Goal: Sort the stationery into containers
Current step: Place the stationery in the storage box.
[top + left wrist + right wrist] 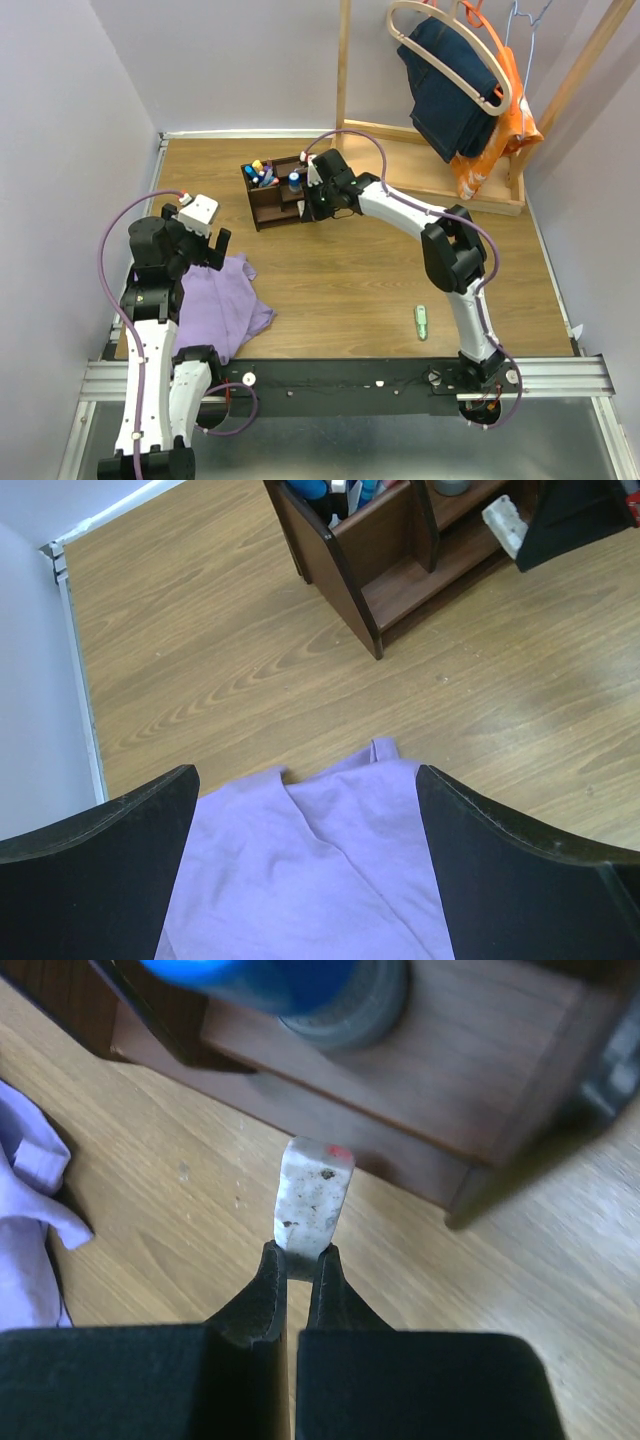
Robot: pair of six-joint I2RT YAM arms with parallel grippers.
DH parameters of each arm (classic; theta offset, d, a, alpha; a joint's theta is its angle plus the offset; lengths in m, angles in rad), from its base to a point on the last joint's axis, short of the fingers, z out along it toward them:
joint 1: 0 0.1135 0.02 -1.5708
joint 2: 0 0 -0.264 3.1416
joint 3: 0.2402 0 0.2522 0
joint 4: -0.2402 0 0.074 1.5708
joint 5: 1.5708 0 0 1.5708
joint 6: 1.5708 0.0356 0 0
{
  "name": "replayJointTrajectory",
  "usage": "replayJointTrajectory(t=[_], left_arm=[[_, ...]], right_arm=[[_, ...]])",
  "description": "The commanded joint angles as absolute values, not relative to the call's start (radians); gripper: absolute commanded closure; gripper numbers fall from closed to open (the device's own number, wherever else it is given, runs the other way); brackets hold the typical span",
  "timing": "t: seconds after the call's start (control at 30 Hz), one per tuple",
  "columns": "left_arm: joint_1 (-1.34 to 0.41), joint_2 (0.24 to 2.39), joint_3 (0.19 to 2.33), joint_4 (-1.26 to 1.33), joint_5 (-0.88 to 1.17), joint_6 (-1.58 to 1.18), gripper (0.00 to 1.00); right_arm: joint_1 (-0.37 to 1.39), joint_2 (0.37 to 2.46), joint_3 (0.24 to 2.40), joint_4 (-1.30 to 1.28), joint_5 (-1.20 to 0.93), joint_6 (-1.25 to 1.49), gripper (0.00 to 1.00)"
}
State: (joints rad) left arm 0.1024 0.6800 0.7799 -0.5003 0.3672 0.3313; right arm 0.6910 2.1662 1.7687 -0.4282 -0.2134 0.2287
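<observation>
First, the left gripper (305, 772) hangs with its jaws spread wide and nothing in them. A rumpled purple cloth (320, 870) lies directly beneath and between the two fingers, its edge reaching just past their tips onto the wooden table (200, 660). Ahead of those jaws and off to their right stands the dark brown desk organiser (335, 570), well apart from them. A cluster of pens and markers (262, 172) (blue, yellow and pink among them) stands upright in its tall left compartment, and a blue-capped grey cylinder (360, 1010) sits on a lower tier. The right gripper (297, 1260) is at the organiser's right front corner, jaws pinched narrow on the near end of a white speckled block (312, 1195). The block sticks straight out beyond the fingertips, a red spot at its far end, which comes up against the organiser's lowest ledge, just below the cylinder. Whether block and wood touch cannot be told. Well behind these jaws, back towards the arm's base, a pale green piece (421, 322) lies alone on the table. Beyond them to the right stands a light wooden clothes rack (345, 70) hung with jeans (450, 90) and an orange garment (490, 150).
</observation>
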Motion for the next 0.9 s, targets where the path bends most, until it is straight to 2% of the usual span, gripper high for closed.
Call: replayJointTrajectory(t=[0.0,0.27,0.87], left_arm=[[0.095,0.655,0.756,-0.511,0.362,0.357,0.01],[0.095,0.631,0.746,-0.529,0.348,0.354,0.01],[0.095,0.615,0.727,-0.512,0.357,0.319,0.01]], right_arm=[[0.715,2.250,1.868,-0.437,-0.218,0.247,0.99],[0.721,2.329,1.954,-0.472,-0.212,0.273,0.99],[0.722,2.364,2.100,-0.518,-0.215,0.276,0.99]])
